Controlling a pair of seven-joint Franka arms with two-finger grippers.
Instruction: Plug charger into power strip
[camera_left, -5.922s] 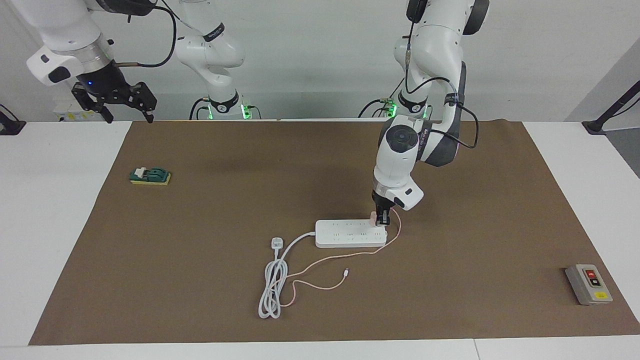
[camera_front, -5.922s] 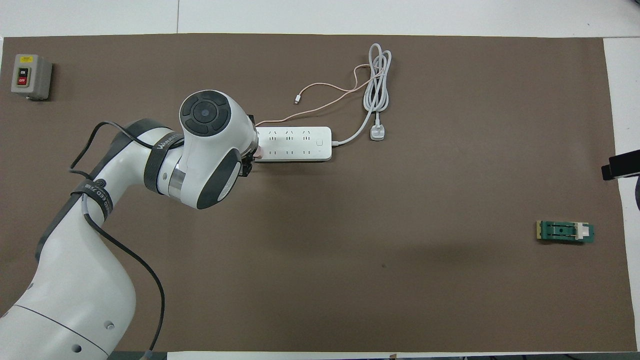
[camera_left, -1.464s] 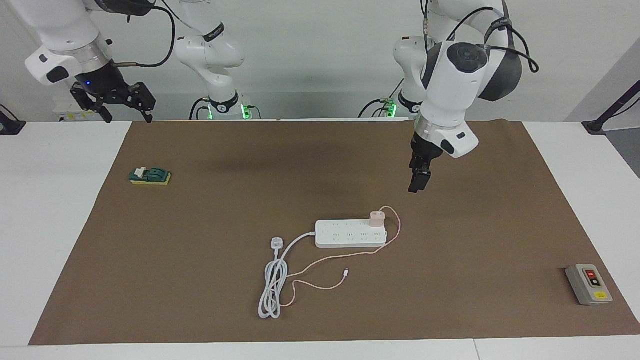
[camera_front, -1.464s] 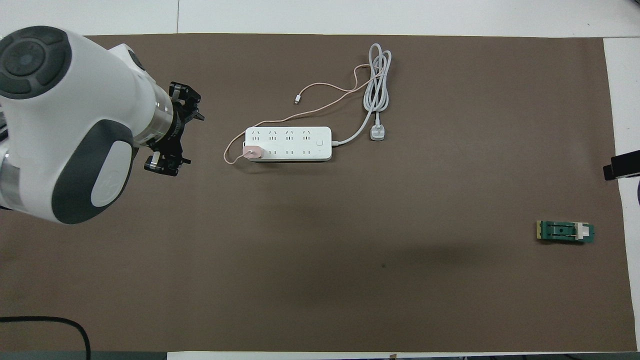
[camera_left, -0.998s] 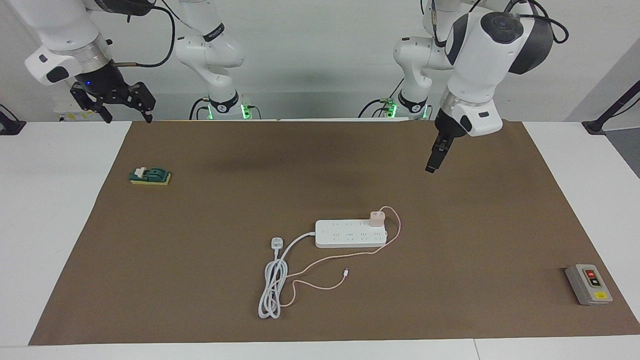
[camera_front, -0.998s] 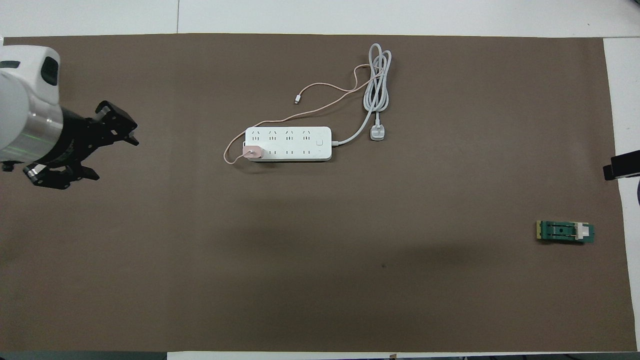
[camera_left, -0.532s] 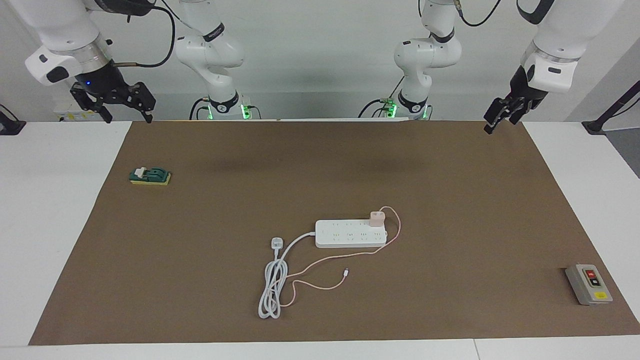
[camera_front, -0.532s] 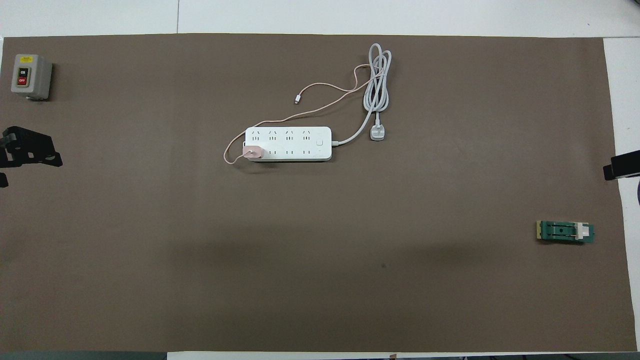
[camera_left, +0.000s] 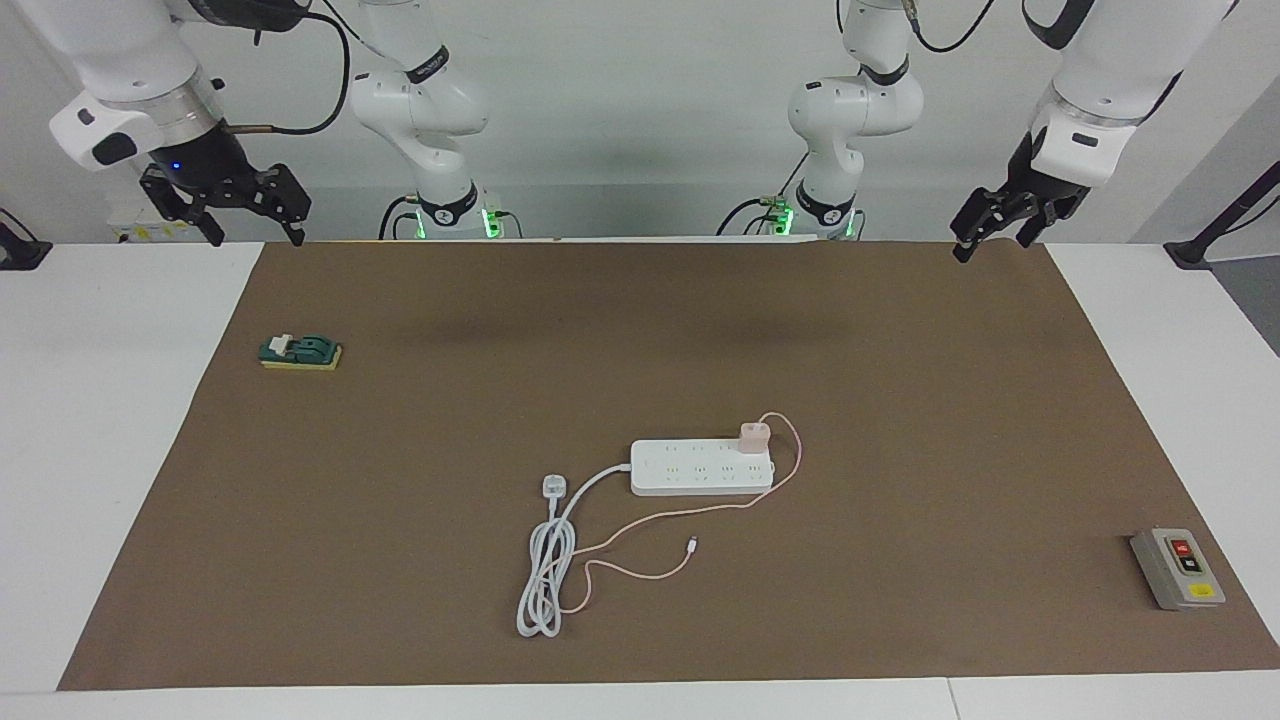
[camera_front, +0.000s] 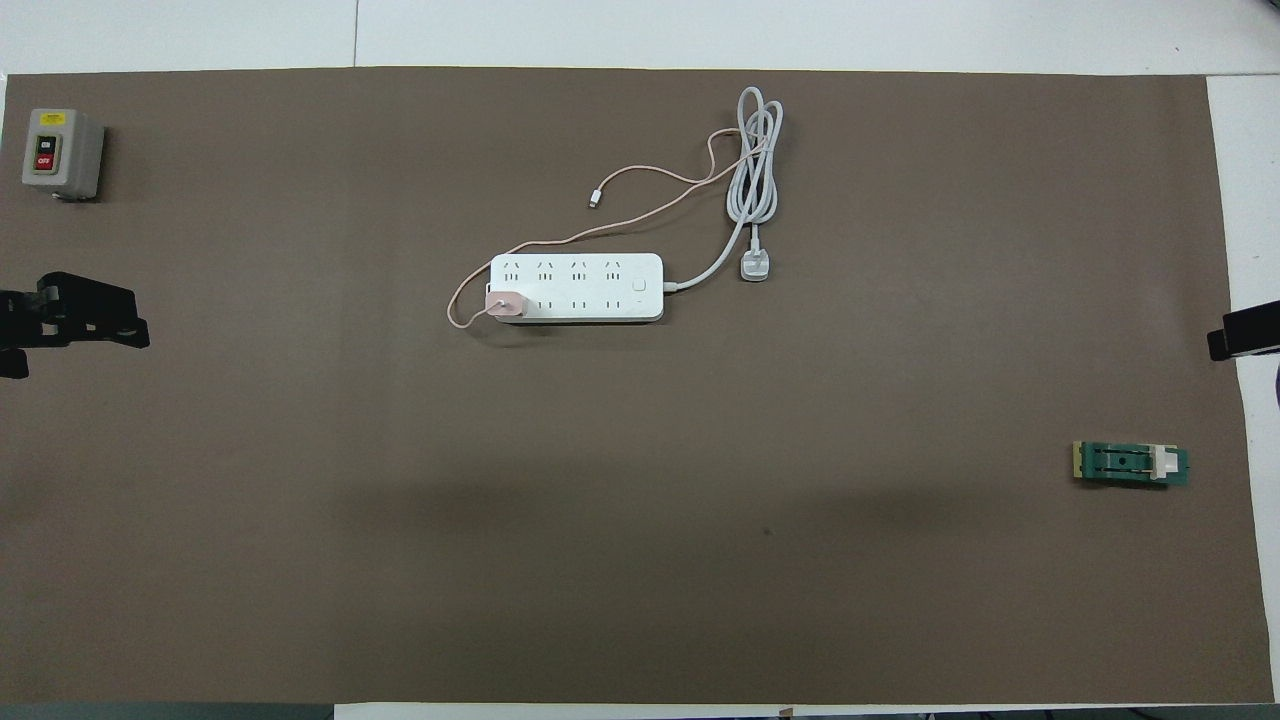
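One charger (camera_left: 754, 436) is sitting plugged into one power strip (camera_left: 700, 472) mid-mat, while the left gripper (camera_left: 992, 232) and right gripper (camera_left: 240, 215) are hanging spread apart and empty over the mat's (camera_left: 400, 450) two side edges.

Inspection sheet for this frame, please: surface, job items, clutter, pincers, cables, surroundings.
Surface: brown mat over a white table.
Job's things: pink charger seated in the power strip, at its end toward the left arm.
Clutter: grey switch box; green block.
Grippers: left pincer open, empty, raised over the mat's left edge; right pincer open, empty, waiting over the right edge.
Cables: pink cable loops around the strip's end, free tip on the mat; white cord coiled, its plug unplugged.
Surroundings: white wall.
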